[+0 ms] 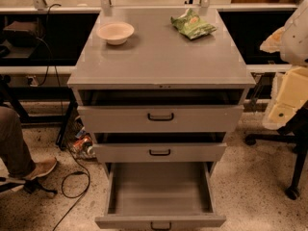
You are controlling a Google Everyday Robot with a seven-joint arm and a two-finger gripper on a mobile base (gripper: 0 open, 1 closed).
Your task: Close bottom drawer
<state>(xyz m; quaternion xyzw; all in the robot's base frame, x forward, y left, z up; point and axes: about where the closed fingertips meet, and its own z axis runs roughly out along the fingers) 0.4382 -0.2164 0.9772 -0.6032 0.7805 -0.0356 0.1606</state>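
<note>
The bottom drawer (160,191) of the grey cabinet (161,57) is pulled far out towards me. Its shallow grey tray is empty, and its flat front with a small black handle (160,225) sits at the lower edge of the view. The middle drawer (160,152) and the top drawer (160,118) above it are each open a little. My arm shows as pale white and cream parts at the right edge, with the gripper (283,110) beside the cabinet's right side, at about the height of the top drawer and well above the bottom drawer.
A pale bowl (115,32) and a green snack bag (193,24) lie on the cabinet top. A person's leg and shoe (41,167) are at the left. Cables (77,177) trail on the floor. A black chair base with castors (292,189) stands at the right.
</note>
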